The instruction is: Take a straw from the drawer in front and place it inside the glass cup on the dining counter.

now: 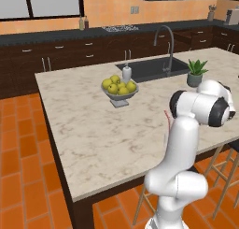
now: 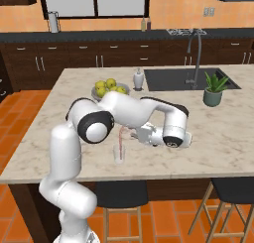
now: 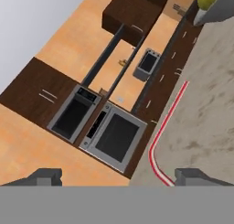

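Fingertips (image 3: 45, 176) are seen spread wide at the bottom of the hand view, nothing held between them. Gripper (image 3: 118, 177) is open, with the straw (image 3: 170, 115) just ahead of it, free of the pads. In the right base view the straw (image 2: 120, 138) is stood tilted inside the glass cup (image 2: 119, 152), top end leaned toward the hand. Cup is placed on the dining counter (image 2: 218, 133) near its front edge, just beside the wrist. Further back, a bowl of yellow fruit (image 2: 110, 88), a white soap bottle (image 2: 138, 79) and a potted plant (image 2: 214, 91) are seen by the sink (image 2: 178, 78).
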{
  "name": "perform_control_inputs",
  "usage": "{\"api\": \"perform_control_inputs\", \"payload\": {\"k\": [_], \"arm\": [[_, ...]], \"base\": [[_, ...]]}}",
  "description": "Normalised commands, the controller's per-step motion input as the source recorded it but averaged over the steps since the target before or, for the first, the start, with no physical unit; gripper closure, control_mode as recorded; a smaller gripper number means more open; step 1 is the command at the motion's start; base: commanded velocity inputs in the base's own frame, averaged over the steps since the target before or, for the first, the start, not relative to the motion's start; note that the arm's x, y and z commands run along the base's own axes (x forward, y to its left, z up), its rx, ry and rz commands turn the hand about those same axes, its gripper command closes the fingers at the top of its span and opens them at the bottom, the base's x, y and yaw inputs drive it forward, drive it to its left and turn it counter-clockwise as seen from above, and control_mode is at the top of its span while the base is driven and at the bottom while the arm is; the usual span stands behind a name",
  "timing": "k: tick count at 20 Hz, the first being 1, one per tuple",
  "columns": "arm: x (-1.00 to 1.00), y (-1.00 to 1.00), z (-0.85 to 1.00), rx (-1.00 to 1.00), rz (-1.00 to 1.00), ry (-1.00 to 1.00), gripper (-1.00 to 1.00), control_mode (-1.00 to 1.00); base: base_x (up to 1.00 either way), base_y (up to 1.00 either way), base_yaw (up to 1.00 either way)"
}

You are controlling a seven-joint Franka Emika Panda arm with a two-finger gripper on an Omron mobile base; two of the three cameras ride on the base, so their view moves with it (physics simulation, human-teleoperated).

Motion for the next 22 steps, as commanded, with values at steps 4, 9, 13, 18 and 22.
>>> {"api": "perform_control_inputs", "payload": {"k": [4,9,13,18,22], "arm": [[-0.81,0.04,0.63,-0.01,-0.01,-0.12,-1.00,-1.00],[-0.82,0.05,0.37,-0.05,-0.05,-0.11,-1.00,-1.00],[-0.72,0.08,0.16,-0.04,-0.06,-0.06,-1.00,-1.00],[-0.33,0.19,0.00,-0.03,-0.02,0.01,-1.00,-1.00],[0.00,0.10,0.00,-0.02,0.00,0.11,-1.00,-1.00]], "base": [[0.00,0.00,0.00],[0.00,0.00,0.00],[0.00,0.00,0.00],[0.00,0.00,0.00],[0.00,0.00,0.00]]}}
